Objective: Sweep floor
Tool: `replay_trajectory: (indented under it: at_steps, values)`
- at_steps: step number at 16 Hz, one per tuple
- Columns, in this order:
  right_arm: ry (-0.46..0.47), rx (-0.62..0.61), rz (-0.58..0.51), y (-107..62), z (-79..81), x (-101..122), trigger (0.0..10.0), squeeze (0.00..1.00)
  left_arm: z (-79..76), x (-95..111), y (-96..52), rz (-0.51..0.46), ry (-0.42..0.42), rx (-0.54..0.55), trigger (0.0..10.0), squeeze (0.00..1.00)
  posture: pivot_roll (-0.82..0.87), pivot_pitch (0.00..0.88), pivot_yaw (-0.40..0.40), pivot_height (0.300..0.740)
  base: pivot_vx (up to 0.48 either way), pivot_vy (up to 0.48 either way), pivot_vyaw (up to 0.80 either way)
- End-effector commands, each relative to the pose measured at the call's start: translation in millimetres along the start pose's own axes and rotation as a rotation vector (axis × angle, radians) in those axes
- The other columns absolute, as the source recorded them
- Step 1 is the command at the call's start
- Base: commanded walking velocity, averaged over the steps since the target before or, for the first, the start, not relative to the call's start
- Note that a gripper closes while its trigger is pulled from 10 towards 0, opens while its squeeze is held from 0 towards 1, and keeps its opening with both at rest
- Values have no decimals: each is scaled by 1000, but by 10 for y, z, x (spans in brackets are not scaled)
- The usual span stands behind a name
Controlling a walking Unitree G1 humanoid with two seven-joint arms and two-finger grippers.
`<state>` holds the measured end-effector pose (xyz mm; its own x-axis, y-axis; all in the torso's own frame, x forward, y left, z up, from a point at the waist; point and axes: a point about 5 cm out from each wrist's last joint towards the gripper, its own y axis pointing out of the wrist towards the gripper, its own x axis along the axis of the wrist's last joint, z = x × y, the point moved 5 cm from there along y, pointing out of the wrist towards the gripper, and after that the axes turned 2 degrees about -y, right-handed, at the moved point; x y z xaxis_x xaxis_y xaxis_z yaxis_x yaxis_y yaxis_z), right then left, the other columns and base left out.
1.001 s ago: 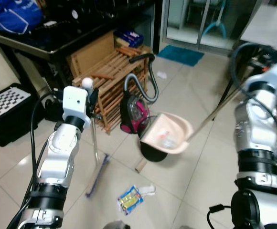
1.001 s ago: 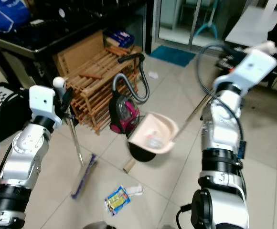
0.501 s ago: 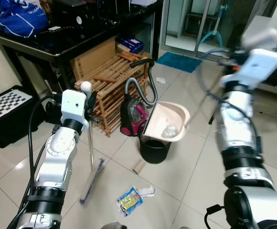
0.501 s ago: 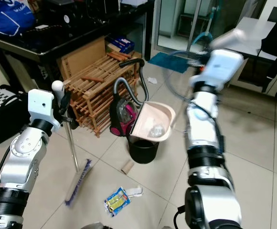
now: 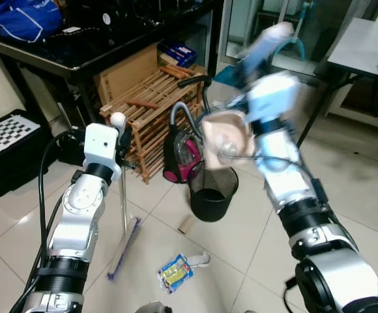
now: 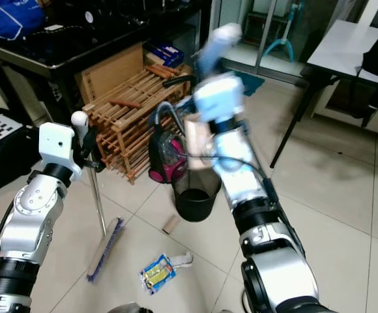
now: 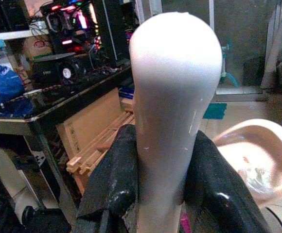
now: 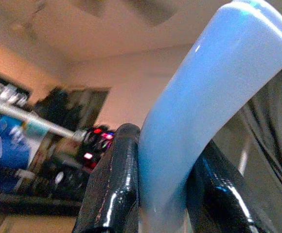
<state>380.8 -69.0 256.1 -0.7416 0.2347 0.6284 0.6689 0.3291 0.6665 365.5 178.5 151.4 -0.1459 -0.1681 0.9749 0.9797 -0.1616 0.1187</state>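
My left gripper is shut on the broom's white-tipped handle, holding the broom upright. Its purple bristle head rests on the tiled floor. My right gripper is shut on the dustpan's light blue handle, raised high and blurred by motion. The pink dustpan is tipped steeply above the black bin, with a clear scrap in it. A blue and yellow wrapper, a white scrap and a cardboard tube lie on the floor near the bin.
A pink and black vacuum cleaner with a grey hose stands beside the bin, next to a wooden rack. A black desk runs along the back left. A checkerboard panel lies at left. A grey table stands at right.
My right arm has swung up and to the left, carrying the dustpan from a shallow tilt to a steep tip over the bin. The broom has hardly moved.
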Motion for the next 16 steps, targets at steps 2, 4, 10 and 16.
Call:
replay_trajectory:
  at_steps: [2, 4, 10, 16]
  values:
    - [-80, 58, -77, -15, 47, 100, 10000, 0, -41, 120, 16, -38, 28, -30, 10000, 0, -17, 0, 30, 740, 0, 0, 0]
    - [-100, 76, -91, -24, 78, 111, 10000, 0, -44, 118, 16, -37, 29, -32, 10000, 0, -18, 0, 30, 740, 0, 0, 0]
    - [-160, -99, -43, -8, -368, 32, 10000, 0, -93, 46, -4, -8, 22, -53, 10000, 0, -23, 0, 29, 740, 0, 0, 0]
    - [-399, -429, 283, -649, -1488, -387, 10000, 0, -117, -120, -74, 41, 24, -39, 10000, 0, -55, 1, 33, 740, 0, 0, 0]
